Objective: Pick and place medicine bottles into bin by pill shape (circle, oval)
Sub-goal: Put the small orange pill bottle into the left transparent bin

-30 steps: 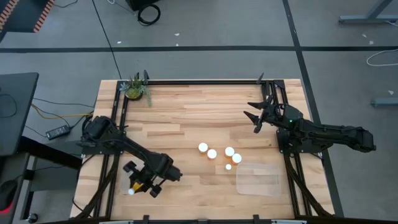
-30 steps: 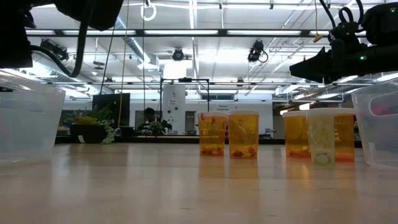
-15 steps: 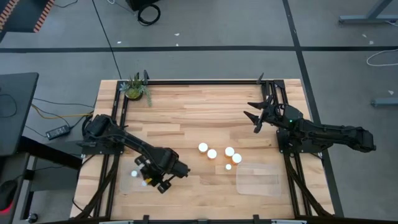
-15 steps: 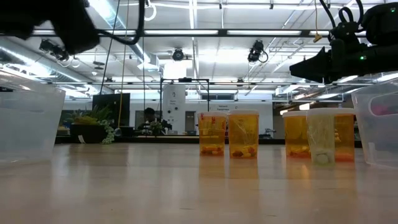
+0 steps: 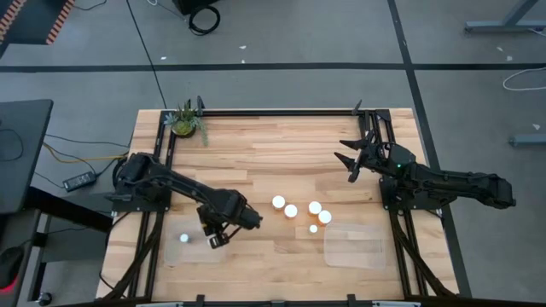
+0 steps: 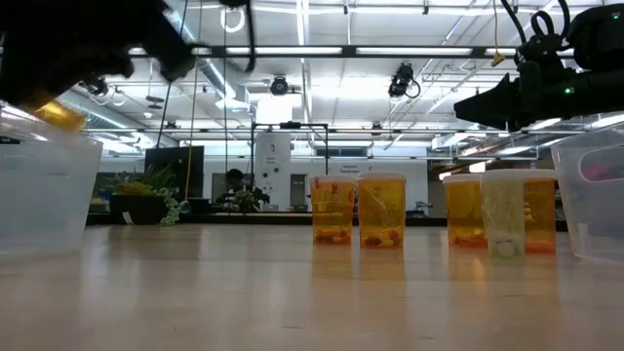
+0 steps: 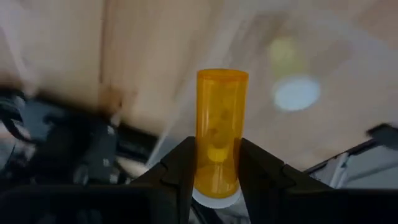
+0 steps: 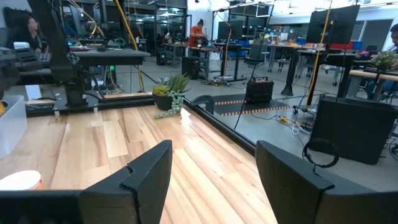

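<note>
The left gripper is hanging over the near left part of the table, at the edge of a clear bin, and it is holding an orange medicine bottle between its two fingers. The fingers are pressing on the bottle's lower part, near its white cap, while the rest of the bottle is sticking out past the fingertips. From table height the bottle is peeking out as an orange patch just above the rim of that bin, on the left. Another bottle is already lying inside the bin, showing as a white disc from above.

Five more bottles are standing upright in a loose cluster near the middle of the table, just beside a second clear bin on the right.

The right gripper is waiting over the far right part of the table, its fingers spread wide and holding nothing.
</note>
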`<state>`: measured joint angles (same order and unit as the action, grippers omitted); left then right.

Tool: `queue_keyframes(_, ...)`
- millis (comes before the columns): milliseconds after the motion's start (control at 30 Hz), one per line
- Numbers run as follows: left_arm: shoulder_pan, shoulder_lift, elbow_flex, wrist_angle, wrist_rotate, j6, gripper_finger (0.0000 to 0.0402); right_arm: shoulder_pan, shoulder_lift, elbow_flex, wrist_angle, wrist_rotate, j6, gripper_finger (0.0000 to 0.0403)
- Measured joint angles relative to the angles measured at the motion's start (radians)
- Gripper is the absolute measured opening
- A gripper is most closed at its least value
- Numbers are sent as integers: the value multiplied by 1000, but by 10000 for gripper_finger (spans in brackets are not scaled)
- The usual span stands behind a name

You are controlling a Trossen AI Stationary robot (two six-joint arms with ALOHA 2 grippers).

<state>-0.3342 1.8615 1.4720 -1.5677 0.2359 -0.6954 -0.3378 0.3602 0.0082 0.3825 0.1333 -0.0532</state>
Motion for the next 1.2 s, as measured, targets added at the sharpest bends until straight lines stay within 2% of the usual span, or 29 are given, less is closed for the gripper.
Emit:
queue_keyframes(267, 3, -81, 69, -4, -160, 70, 114, 0, 0, 0, 0, 0, 0, 239)
queue_keyframes(600, 11, -83, 140, 7, -355, 188, 114, 0, 0, 0, 0, 0, 0, 239)
queue_keyframes(767, 40, -82, 140, 35, -375, 225, 117, 0, 0, 0, 1, 0, 8, 239)
queue_keyframes(900, 76, -82, 140, 110, -374, 264, 114, 0, 0, 0, 26, -7, 77, 239)
queue_keyframes(1000, 105, -82, 140, 169, -375, 286, 114, 1, 0, 0, 78, -70, 137, 239)
queue_keyframes(1133, 129, -81, 140, 264, -378, 337, 117, 9, 27, 0, 112, -246, 236, 239)
queue_keyframes(1200, 131, -81, 140, 314, -385, 368, 116, 36, 55, 0, 138, -285, 251, 239)
